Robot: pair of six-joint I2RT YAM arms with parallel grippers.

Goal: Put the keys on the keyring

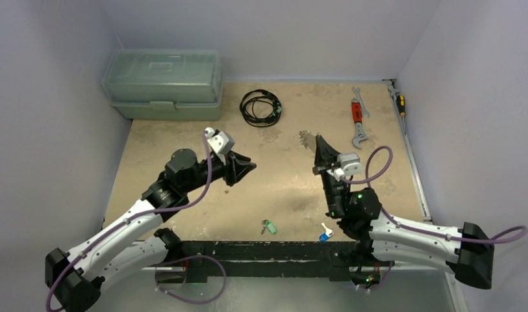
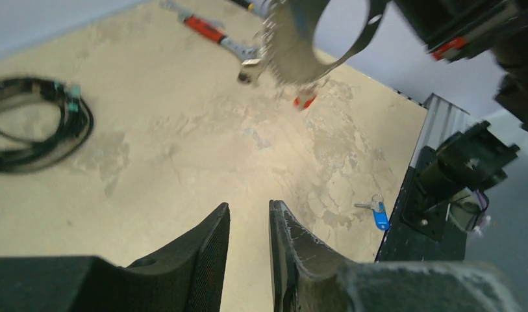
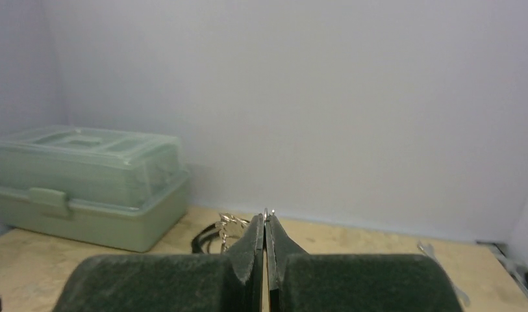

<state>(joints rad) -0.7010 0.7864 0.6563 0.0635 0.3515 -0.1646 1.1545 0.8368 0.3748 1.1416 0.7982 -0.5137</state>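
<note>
Threading step: right claw (image 1: 319, 144) is clamped on the ring (image 3: 265, 212); left claw (image 2: 248, 218) is slightly parted and empty. Next, probably the green key (image 1: 269, 226), basewards of the left claw.

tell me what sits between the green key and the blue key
Only bare table lies between the green key and the blue key; the top view shows it.
</note>
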